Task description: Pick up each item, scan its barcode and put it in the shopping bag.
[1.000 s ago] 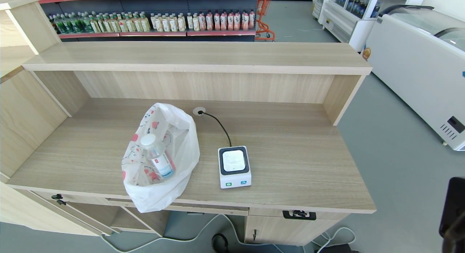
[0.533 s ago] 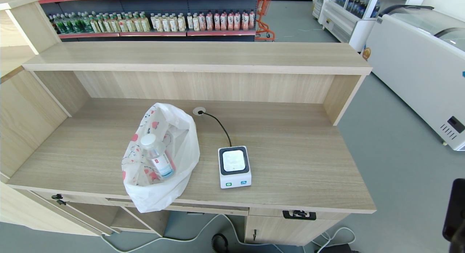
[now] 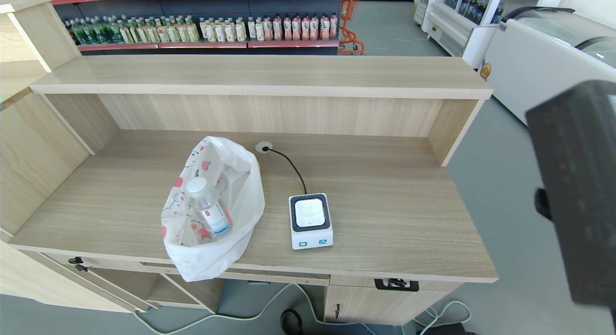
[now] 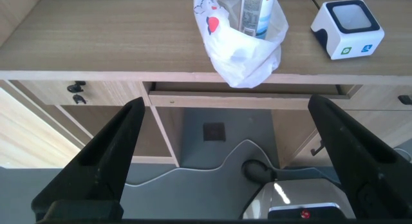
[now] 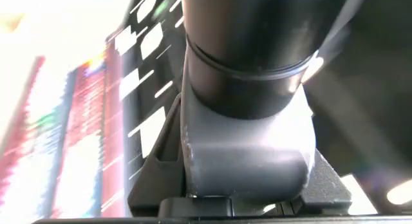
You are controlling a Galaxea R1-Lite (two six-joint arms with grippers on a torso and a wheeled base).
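Wooden counter [image 3: 385,205]: red-printed white shopping bag [image 3: 246,200]

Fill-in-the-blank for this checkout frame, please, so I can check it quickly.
The shopping bag holds one white-capped ___. The scanner stands on the counter to the robot's ___ of the shopping bag. The left gripper has its fingers ___.
Missing words: bottle; right; open.

A light wood-grain counter [image 3: 394,200] is carrying a white plastic shopping bag with red prints [image 3: 202,258], sagging over its front edge, and a white square scanner [image 3: 311,221] just beside it, its black cable [image 3: 291,166] running to what seems a round port [image 3: 263,147].
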